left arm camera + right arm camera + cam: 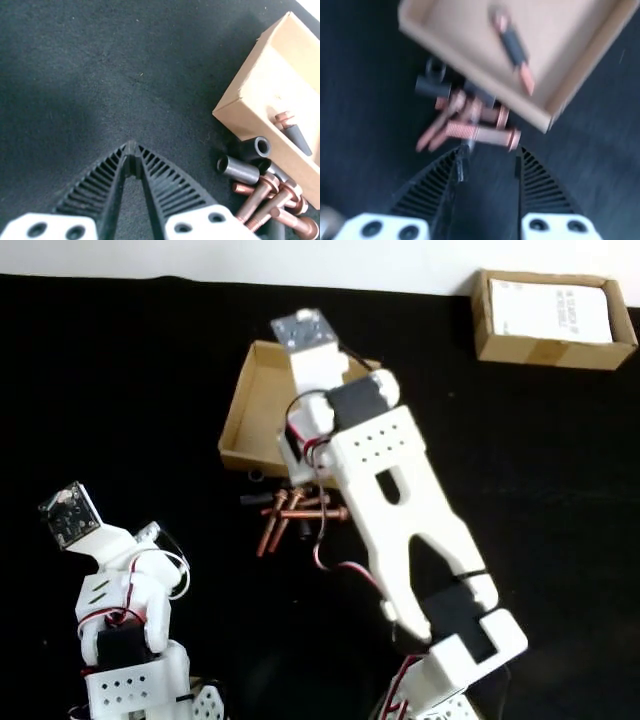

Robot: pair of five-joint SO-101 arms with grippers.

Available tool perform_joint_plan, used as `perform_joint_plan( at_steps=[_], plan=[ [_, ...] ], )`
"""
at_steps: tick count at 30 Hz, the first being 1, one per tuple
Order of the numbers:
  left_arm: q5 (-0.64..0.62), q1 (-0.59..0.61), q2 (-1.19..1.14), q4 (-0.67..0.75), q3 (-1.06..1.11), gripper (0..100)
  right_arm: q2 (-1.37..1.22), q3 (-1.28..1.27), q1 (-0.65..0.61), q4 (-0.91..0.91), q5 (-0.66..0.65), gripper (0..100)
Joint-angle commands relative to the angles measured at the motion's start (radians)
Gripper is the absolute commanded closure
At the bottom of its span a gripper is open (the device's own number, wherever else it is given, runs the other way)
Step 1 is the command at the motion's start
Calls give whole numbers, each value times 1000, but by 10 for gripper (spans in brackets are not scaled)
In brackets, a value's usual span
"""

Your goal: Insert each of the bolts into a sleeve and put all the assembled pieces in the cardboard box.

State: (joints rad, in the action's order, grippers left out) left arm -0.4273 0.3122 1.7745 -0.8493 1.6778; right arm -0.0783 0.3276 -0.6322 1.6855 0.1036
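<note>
The cardboard box (470, 55) holds one assembled piece (512, 45), a copper bolt in a black sleeve. My right gripper (487, 156) is open, with nothing between its fingers. It hangs just short of a heap of copper bolts (480, 132) lying against the box's near wall. Black sleeves (432, 86) lie beside the heap. In the high view the right arm (390, 480) stretches over the box (255, 400) and the bolts (290, 510). My left gripper (131, 150) is shut and empty over bare cloth, off to the side of the sleeves (237, 170), bolts (270, 195) and box (260, 85).
A second cardboard box (552, 320) with white paper in it stands at the far right corner. The left arm (125, 610) stands folded at the front left. Black cloth covers the table (120, 390).
</note>
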Motion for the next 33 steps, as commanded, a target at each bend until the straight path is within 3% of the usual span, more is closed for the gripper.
perform_joint_plan(
  at_steps=[1, 7, 14, 24, 33],
  plan=[
    [-6, -8, -2, 18, 19, 987, 77, -13, -36, 79, 83, 861],
    [-6, -8, -2, 17, 19, 987, 111, -314, -82, 58, 100, 861],
    [-6, -7, -2, 15, 19, 987, 111, -552, -79, -194, 100, 861],
    [-6, -7, -2, 15, 21, 987, 108, -680, -82, -526, 100, 861],
    [-6, -5, -1, 15, 21, 987, 105, -788, -84, -708, 97, 861]
  ],
)
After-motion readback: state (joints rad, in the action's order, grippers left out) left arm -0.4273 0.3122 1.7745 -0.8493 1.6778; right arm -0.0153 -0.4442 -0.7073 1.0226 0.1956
